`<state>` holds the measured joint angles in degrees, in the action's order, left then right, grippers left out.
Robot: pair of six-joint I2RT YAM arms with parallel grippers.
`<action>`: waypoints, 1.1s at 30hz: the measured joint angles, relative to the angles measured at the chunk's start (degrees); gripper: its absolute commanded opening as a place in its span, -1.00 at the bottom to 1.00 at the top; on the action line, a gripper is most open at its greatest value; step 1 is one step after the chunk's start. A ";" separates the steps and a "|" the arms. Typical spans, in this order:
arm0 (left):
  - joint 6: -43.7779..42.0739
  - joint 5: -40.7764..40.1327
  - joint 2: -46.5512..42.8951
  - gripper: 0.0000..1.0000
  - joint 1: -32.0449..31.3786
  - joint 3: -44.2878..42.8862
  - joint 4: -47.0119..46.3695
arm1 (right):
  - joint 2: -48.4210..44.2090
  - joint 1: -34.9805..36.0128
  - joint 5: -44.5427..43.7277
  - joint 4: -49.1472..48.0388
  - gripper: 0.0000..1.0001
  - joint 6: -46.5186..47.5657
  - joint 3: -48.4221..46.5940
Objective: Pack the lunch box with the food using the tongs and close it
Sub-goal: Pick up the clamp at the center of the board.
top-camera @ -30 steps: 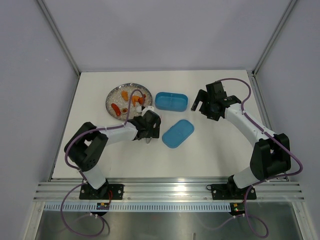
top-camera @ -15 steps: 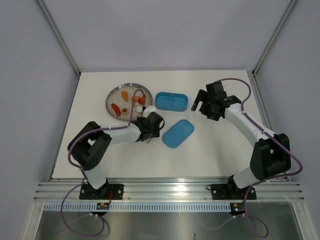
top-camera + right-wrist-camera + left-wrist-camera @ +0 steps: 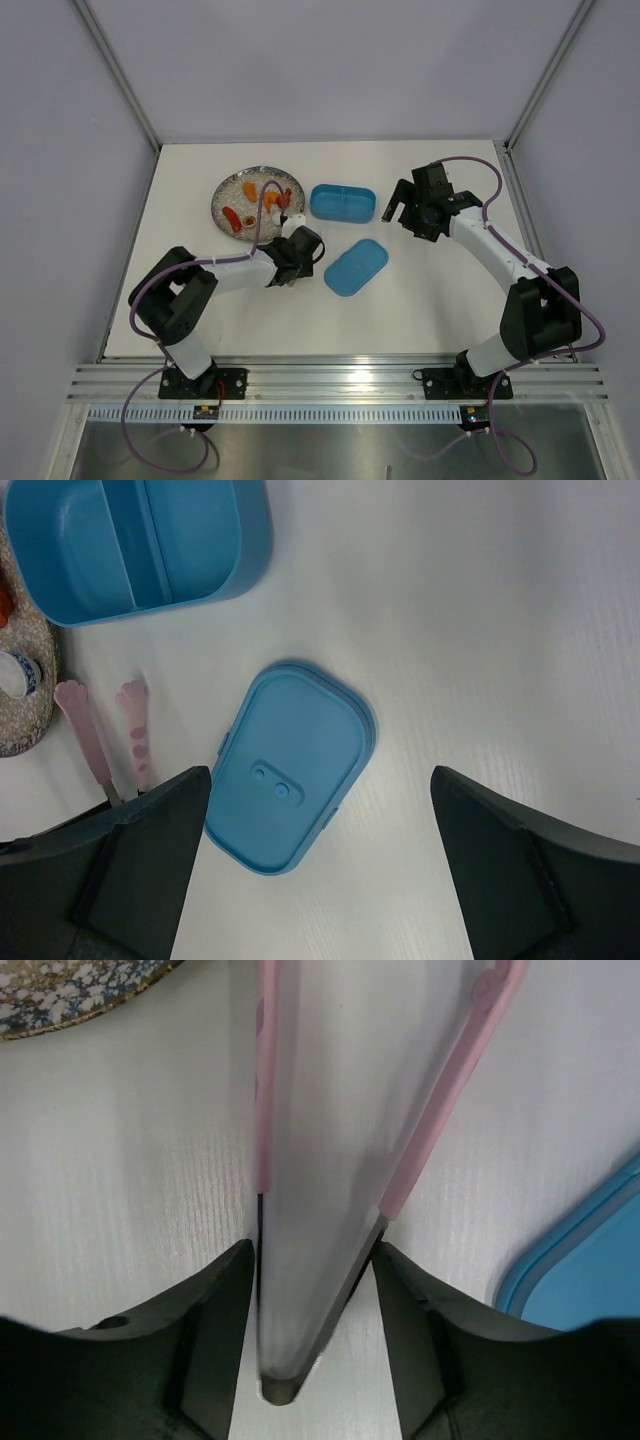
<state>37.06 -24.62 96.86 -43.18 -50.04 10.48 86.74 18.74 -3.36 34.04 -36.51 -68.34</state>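
From the top, our left gripper (image 3: 290,243) has shifted a little by the speckled grey plate (image 3: 232,190). The right gripper (image 3: 392,208) hasn't budged, jaws wide apart. The glossy blue lunch box (image 3: 343,215) sits mid-tabletop, its flat rounded lid (image 3: 356,266) nearer the front edge. Left wrist: black fingers (image 3: 215,1310) clamped on the pink-edged V-shaped tongs (image 3: 440,1130). Right wrist: paw-shaped tong tips beside the plate.

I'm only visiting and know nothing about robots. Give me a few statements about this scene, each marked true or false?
1. The lid is on the lunch box. False: the lid lies on the table, beside the open box.
2. The food is on the plate. True.
3. The right gripper holds the lid. False: it is open and empty.
4. The left gripper has the tongs between its fingers. True.
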 measured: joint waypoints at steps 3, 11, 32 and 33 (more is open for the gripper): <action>0.09 -0.02 -0.11 -0.23 0.00 0.09 0.35 | 0.00 0.00 0.00 0.00 0.99 -0.02 0.00; -0.35 0.00 -0.72 -1.00 0.00 0.26 0.92 | 0.00 0.00 0.00 0.00 0.99 -0.02 0.00; -15.80 9.90 -14.62 -1.00 6.38 -25.55 39.01 | -0.50 0.00 -0.04 0.04 0.99 0.02 0.00; -16.35 10.67 -14.53 -1.00 7.41 -26.67 40.37 | -0.68 0.00 -0.07 0.04 0.99 0.02 0.00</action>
<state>20.71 -13.96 82.32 -35.77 -76.71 50.85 86.06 18.74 -3.42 34.09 -36.49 -68.34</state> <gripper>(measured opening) 0.079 0.993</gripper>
